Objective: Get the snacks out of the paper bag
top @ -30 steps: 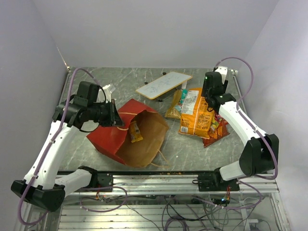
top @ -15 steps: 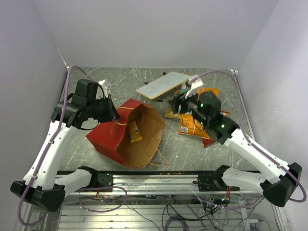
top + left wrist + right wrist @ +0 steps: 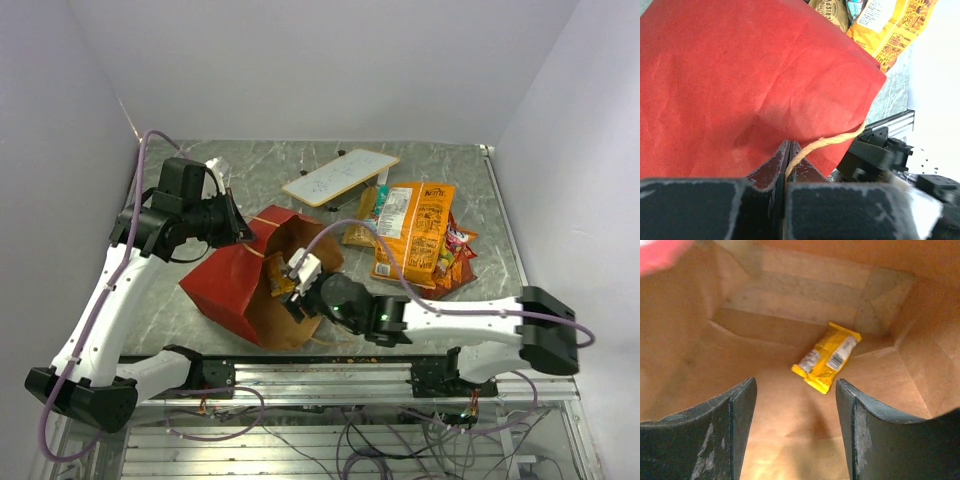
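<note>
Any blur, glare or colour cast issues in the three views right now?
Top external: even light, sharp, no hard shadows. Left wrist: left pincer soft up close, red paper bag sharp, right edge blown out white. Right wrist: warm brown cast inside the bag, yellow snack packet readable, right pincer soft, pink blur top left.

right arm (image 3: 440,318) into paper bag (image 3: 225,285), jaws wider

Soft, even overhead light fills the top view, with weak shadows on the bench (image 3: 250,165); inside the paper bag (image 3: 790,305) it is warm and dim; the right pincer (image 3: 795,390) and left pincer (image 3: 789,152) look blurred up close.
</note>
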